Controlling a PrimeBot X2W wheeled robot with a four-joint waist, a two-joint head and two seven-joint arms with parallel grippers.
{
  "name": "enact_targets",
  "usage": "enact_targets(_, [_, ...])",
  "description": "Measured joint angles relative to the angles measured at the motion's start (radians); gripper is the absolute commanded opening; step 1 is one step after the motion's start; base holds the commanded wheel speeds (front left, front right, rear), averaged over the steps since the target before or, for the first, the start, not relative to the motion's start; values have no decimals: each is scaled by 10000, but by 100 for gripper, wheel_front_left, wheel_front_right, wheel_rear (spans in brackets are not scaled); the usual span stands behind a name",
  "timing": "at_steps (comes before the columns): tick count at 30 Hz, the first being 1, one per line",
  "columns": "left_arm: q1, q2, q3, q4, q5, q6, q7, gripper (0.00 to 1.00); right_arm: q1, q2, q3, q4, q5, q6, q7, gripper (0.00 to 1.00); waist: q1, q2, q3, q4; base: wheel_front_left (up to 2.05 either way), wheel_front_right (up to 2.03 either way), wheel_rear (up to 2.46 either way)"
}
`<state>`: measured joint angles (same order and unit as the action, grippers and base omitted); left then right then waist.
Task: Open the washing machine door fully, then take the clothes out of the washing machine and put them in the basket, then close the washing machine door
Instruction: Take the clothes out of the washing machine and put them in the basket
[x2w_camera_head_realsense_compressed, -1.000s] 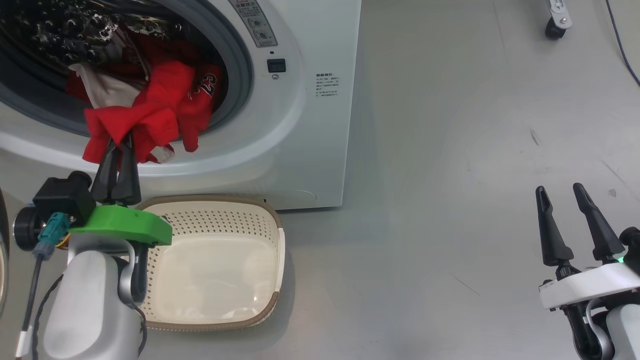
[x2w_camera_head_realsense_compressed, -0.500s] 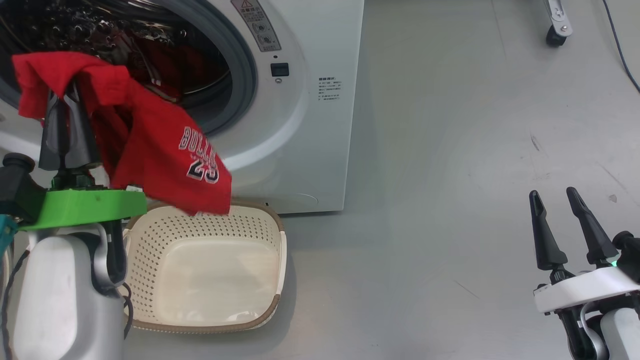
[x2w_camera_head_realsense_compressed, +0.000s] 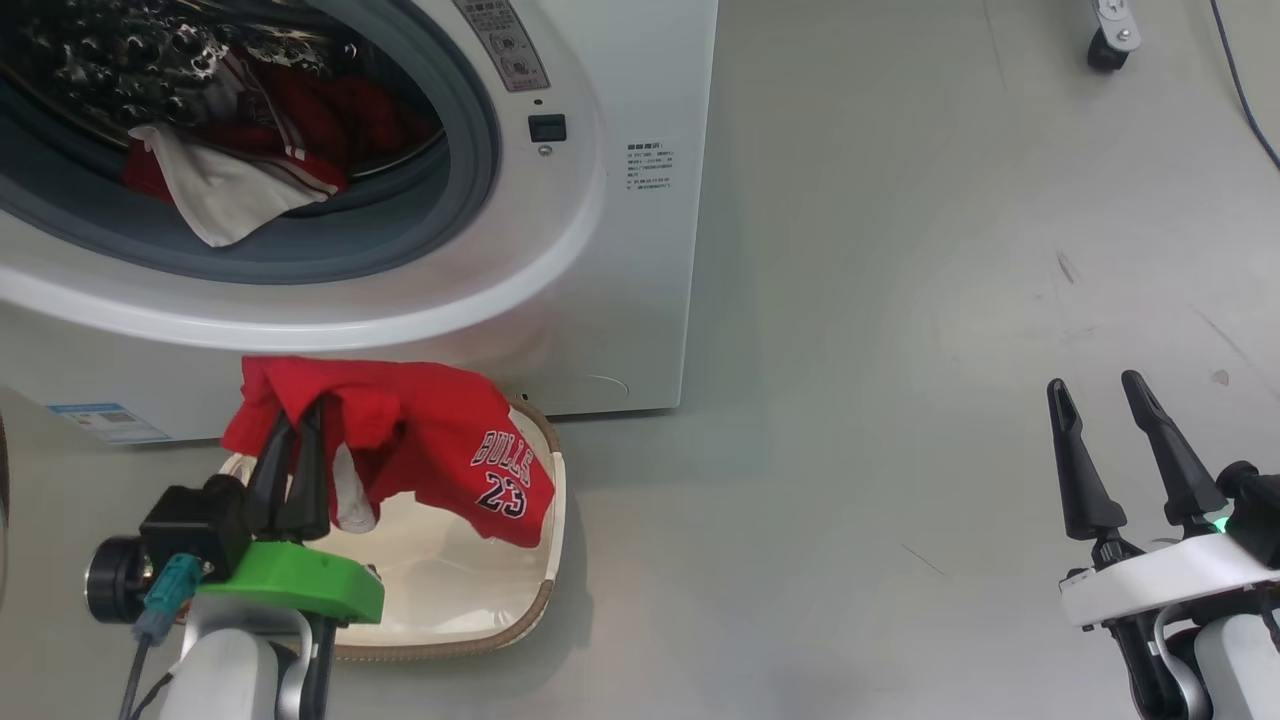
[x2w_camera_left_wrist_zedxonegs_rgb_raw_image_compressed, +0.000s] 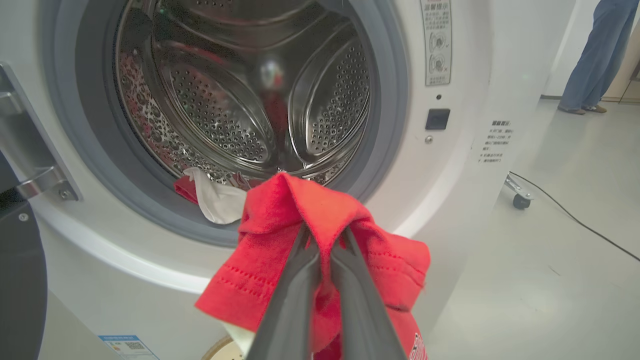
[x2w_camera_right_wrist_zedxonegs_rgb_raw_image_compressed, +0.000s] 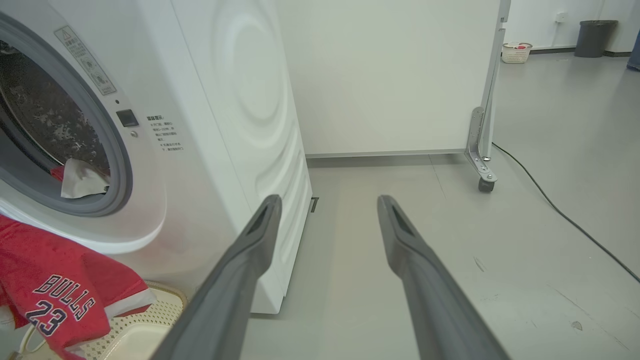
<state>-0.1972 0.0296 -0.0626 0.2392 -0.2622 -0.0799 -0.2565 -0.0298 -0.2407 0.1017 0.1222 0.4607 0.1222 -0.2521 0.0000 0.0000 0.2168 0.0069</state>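
Hanging over the basket (x2w_camera_head_realsense_compressed: 548, 590), the red jersey (x2w_camera_head_realsense_compressed: 450, 440) with number 23 is pinched in the left gripper (x2w_camera_head_realsense_compressed: 300, 425). Its two dark fingers are clenched together on a fold of the cloth. The upper part of the jersey is draped over the fingers and is not yet released. Whether the lower edge touches the inside of the basket cannot be told. The basket stands on the floor just in front of the washing machine (x2w_camera_head_realsense_compressed: 610, 250), below the drum opening.

Task status, as judged from the scene:

1. Door opening: done. The washing machine door (x2w_camera_left_wrist_zedxonegs_rgb_raw_image_compressed: 20, 285) is swung aside to the left and the opening is unobstructed.
2. Unloading: in progress. One garment is out of the drum and above the basket. The red-and-white garment (x2w_camera_head_realsense_compressed: 225, 185) lies in the drum, its white panel resting on the grey rubber seal (x2w_camera_head_realsense_compressed: 420, 235).
3. Door closing: not started.

The right gripper (x2w_camera_head_realsense_compressed: 1092, 385) hovers over bare floor, well to the right of the machine, jaws spread wide and empty.

Work left, by estimate: release the jersey into the basket, fetch and deposit the second garment, then shut the door
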Motion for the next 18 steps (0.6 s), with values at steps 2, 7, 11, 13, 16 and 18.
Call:
enact_targets(2, [127,2,-42,324,-2,8,52,0,0,-33,17,-48,0,0,0,100,0,0,101,-30,0,0,0])
enact_targets(7, [158,4,-58,955,-15,247,194,0,-7,-165,19,-171,0,0,0,100,0,0,428,-108,0,0,0])
enact_targets(11, [147,4,-92,1647,12,541,466,0,-33,-265,75,-255,6,0,0,100,0,0,743,-195,0,0,0])
enact_targets(13, [120,4,-82,1941,15,656,499,0,-60,-320,94,-307,31,0,0,100,0,0,908,-254,0,0,0])
enact_targets(16, [10,4,-96,2380,13,844,621,0,-151,-416,117,-391,52,0,0,100,0,0,1168,-359,0,0,0])
enact_targets(18, [-219,4,-113,2650,-13,965,685,0,-256,-476,123,-443,90,0,0,100,0,0,1350,-436,0,0,0])
